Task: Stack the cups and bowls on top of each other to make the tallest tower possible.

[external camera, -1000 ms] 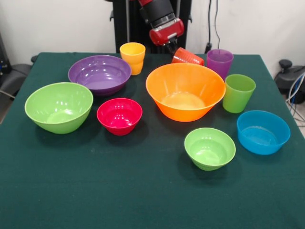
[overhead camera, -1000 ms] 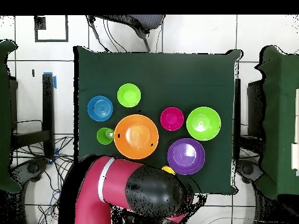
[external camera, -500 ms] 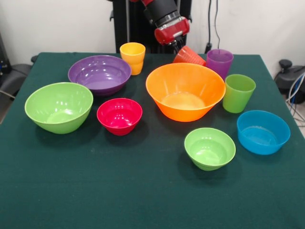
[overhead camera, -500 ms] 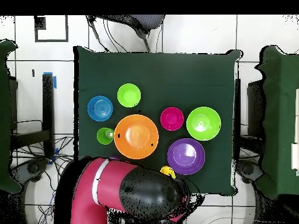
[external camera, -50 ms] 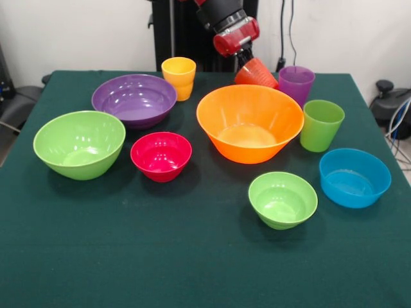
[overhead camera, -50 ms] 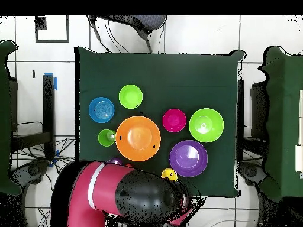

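Front: claw (external camera, -50 ms: 247,59) pinches tilted red-orange cup (external camera, -50 ms: 256,72) above worktop's (external camera, -50 ms: 192,256) far edge, behind orange bowl (external camera, -50 ms: 250,123), beside purple cup (external camera, -50 ms: 295,83). Blue bowl (external camera, -50 ms: 354,177) nr right edge.
Overhead: arm (overhead camera, -50 ms: 127,198) covers claw; orange bowl (overhead camera, -50 ms: 138,138) mid-worktop, purple bowl (overhead camera, -50 ms: 188,158) beside it.

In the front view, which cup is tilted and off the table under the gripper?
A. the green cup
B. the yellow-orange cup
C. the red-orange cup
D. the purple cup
C: the red-orange cup hangs tilted just below the gripper, behind the orange bowl, while the yellow-orange cup, purple cup and green cup stand upright on the table.
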